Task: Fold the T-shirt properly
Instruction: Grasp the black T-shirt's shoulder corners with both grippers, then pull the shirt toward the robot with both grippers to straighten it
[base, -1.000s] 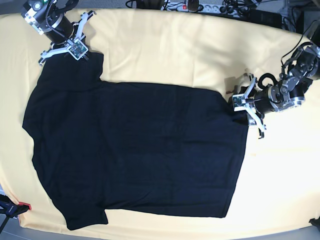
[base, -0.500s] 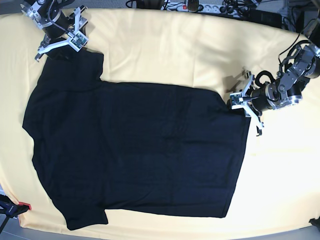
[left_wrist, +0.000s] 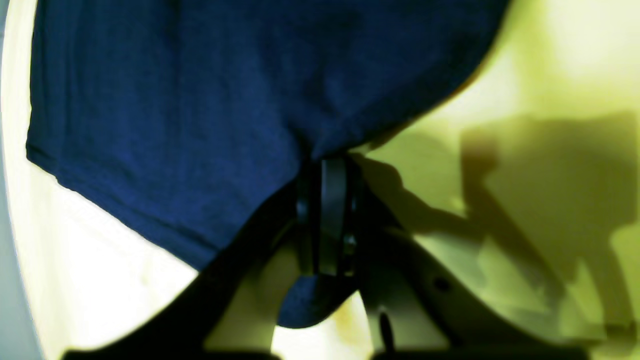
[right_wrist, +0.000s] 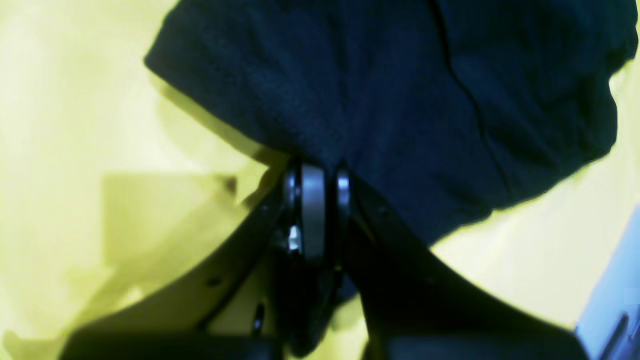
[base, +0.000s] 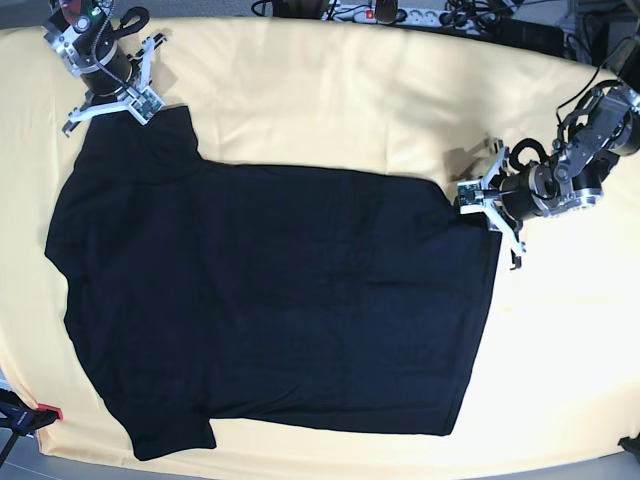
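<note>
The black T-shirt (base: 280, 300) lies spread flat on the pale yellow cloth (base: 330, 90), sleeves toward the view's left and hem toward the right. My left gripper (base: 472, 203) is shut on the T-shirt's upper hem corner; in the left wrist view its fingertips (left_wrist: 327, 162) pinch the fabric (left_wrist: 175, 100), which bunches into them. At the far sleeve my right gripper (base: 140, 105) is shut on the T-shirt; the right wrist view shows its closed tips (right_wrist: 315, 170) biting the edge of the dark cloth (right_wrist: 425, 100). No label or print shows.
A power strip and cables (base: 380, 12) run along the table's back edge. A red and black object (base: 30, 415) sits at the front left corner. Bare yellow cloth surrounds the T-shirt on all sides.
My right gripper stayed nearly shut and moved down and sideways at the far sleeve. My left gripper shut on the hem corner and edged slightly toward the T-shirt.
</note>
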